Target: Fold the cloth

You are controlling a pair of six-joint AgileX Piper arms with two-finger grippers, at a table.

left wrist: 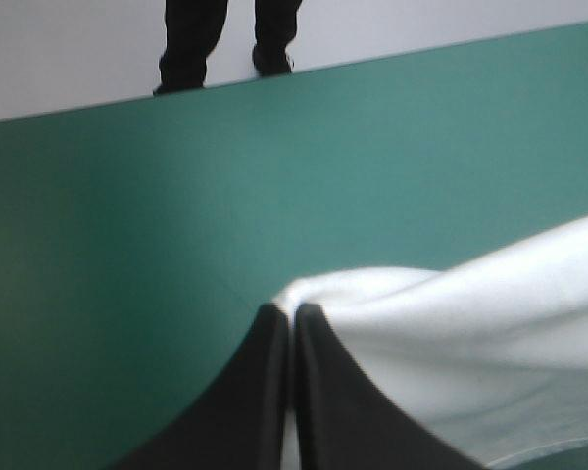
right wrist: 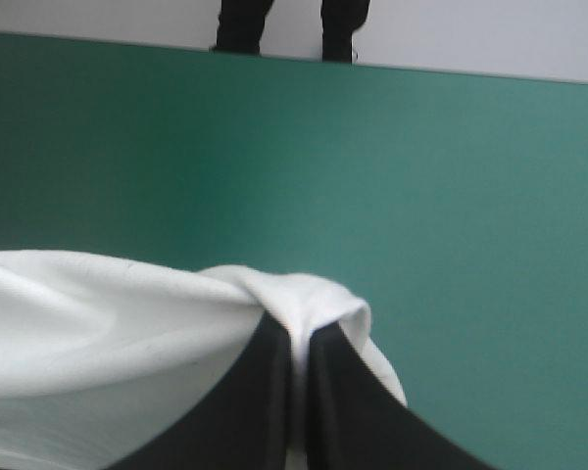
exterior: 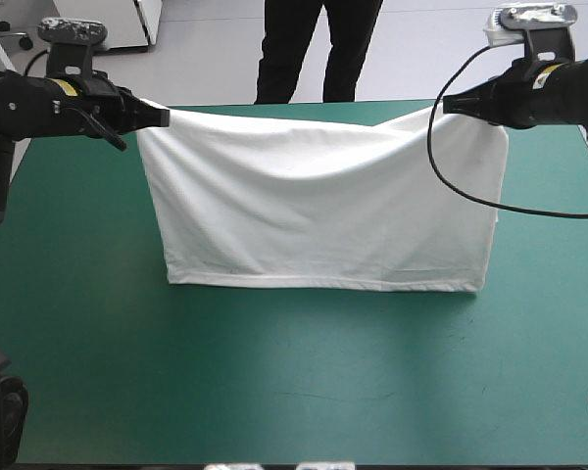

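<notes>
Item one: our left pincer [left wrist: 292, 311], black fingers all but closed, pinching a bunched upper corner of the white cloth. Item two: our right pincer [right wrist: 296, 328], likewise clamped on the opposite corner. Between them we hold the cloth hanging stretched, lower hem meeting the teal-green tabletop [exterior: 274, 382].

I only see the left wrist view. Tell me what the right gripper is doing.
Observer: The right gripper is shut on the cloth, pinching one upper corner.
Operator: Report where the lower edge sits.
Observer: In the high view it lies along the teal-green cover, the cloth hanging like a curtain.
Operator: Compare the two arms' heights.
Observer: The left gripper is about level with the right; the top edge sags between them.
</notes>
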